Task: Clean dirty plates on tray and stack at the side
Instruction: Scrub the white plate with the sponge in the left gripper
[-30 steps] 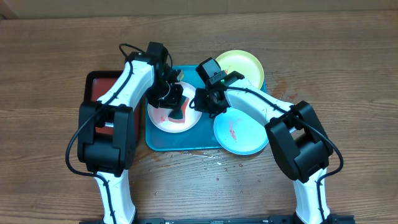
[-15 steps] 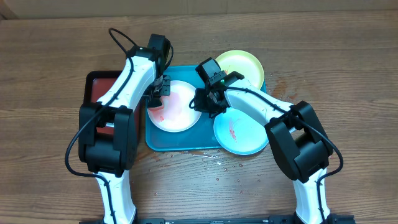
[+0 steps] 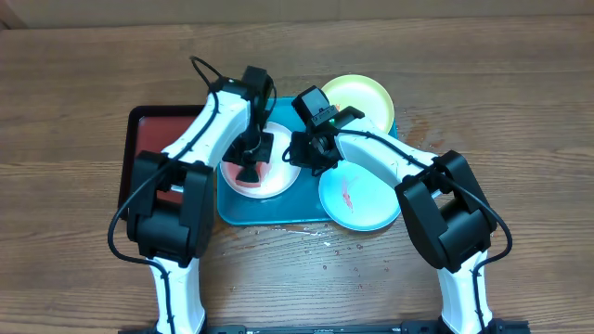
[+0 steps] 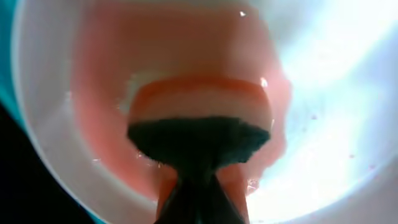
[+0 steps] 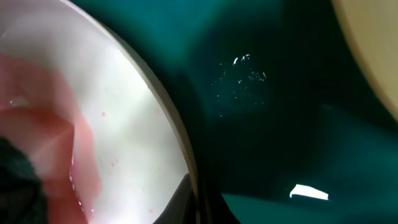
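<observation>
The blue tray (image 3: 269, 215) holds three plates. My left gripper (image 3: 251, 158) is shut on a dark-backed sponge (image 3: 247, 173) and presses it onto the pinkish-white plate (image 3: 284, 173). In the left wrist view the sponge (image 4: 199, 124) sits in a pink wet smear on that plate (image 4: 323, 93), with the fingers (image 4: 202, 202) just below it. My right gripper (image 3: 299, 156) is shut on the plate's right rim; the right wrist view shows the fingers (image 5: 196, 199) straddling the rim (image 5: 177, 143). The yellow-green plate (image 3: 357, 96) lies at the back right. The pale teal plate (image 3: 357, 199) has a red smear.
A dark red, black-rimmed tray (image 3: 148, 130) lies left of the blue tray, partly under my left arm. Water drops lie on the wooden table (image 3: 316, 243) in front of the blue tray. The blue tray floor (image 5: 267, 112) shows wet specks.
My left gripper swept the sponge from the plate's middle to its left edge, then to its front left part. The red smear has spread into a pink film. The right arm has not moved.
</observation>
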Controlling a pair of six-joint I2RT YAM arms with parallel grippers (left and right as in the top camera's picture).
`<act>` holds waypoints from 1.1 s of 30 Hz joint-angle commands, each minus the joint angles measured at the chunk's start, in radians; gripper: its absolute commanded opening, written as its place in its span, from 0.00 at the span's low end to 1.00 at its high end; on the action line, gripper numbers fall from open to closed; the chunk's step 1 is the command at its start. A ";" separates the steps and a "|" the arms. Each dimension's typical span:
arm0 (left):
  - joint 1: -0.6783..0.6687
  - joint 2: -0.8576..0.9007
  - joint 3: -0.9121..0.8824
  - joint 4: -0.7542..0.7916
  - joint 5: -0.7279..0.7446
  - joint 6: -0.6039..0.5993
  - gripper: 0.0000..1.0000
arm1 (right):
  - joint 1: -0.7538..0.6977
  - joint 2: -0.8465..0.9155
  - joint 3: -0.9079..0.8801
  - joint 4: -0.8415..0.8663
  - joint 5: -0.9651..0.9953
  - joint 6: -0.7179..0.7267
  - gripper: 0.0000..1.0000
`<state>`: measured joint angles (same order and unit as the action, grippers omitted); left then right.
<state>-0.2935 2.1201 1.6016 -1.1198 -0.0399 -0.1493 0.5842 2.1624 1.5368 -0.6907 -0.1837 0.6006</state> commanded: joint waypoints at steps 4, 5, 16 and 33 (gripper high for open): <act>-0.014 -0.014 -0.017 0.018 0.169 0.242 0.04 | 0.005 0.012 -0.031 -0.003 0.032 -0.006 0.04; -0.014 -0.014 -0.017 0.023 0.161 0.269 0.04 | 0.005 0.012 -0.031 -0.003 0.032 -0.006 0.04; -0.014 -0.014 -0.017 0.310 -0.286 0.124 0.04 | 0.005 0.012 -0.031 -0.004 0.032 -0.006 0.04; -0.016 -0.014 -0.018 -0.047 0.130 0.246 0.04 | 0.005 0.012 -0.031 0.004 0.032 -0.006 0.04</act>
<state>-0.3016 2.1201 1.5890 -1.1549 -0.0422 0.0200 0.5842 2.1624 1.5360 -0.6842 -0.1799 0.6010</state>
